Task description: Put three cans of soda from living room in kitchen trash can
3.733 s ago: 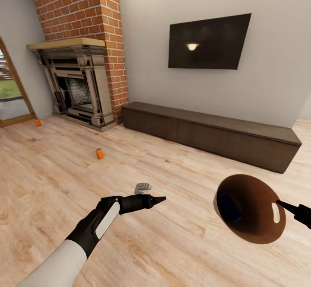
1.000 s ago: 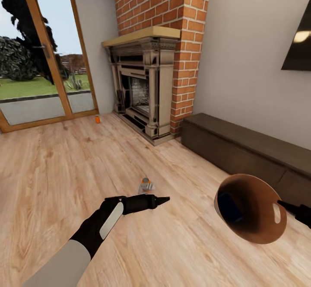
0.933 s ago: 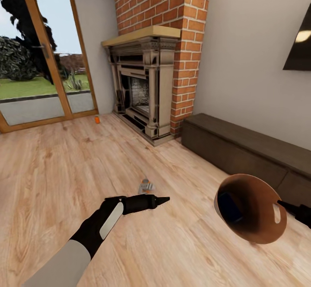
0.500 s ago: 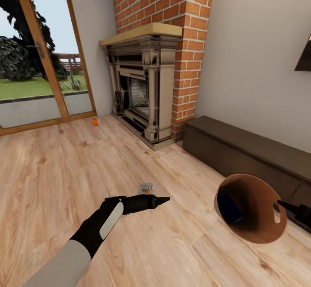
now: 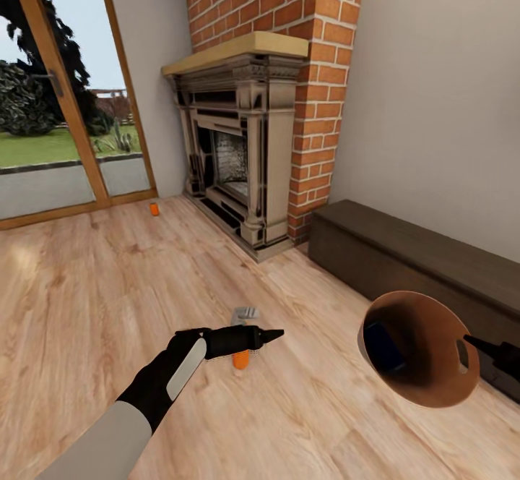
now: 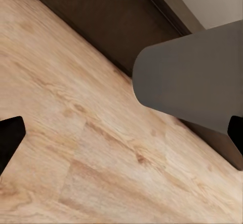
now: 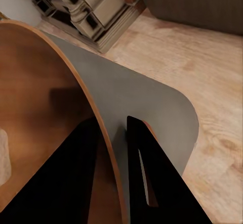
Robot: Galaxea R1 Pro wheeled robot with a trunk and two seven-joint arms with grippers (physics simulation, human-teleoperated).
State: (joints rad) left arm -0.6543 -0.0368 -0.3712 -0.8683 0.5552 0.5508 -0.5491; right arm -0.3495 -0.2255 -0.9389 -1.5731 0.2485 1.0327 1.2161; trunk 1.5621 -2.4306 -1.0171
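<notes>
Pinching the trash can (image 5: 422, 364) rim, right hand (image 7: 114, 133) fingers straddle it; left hand (image 5: 271, 335), gape unclear, above orange soda can (image 5: 241, 359) on floor (image 5: 87, 299).

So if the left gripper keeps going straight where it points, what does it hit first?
Judging by the left wrist view, the left gripper points at the tash can held by the right gripper; bare floor lies between, though depth is uncertain.

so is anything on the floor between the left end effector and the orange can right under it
Nothing visible. The nearer orange can stands on bare wood floor just below the left end effector, with no object between them.
</notes>
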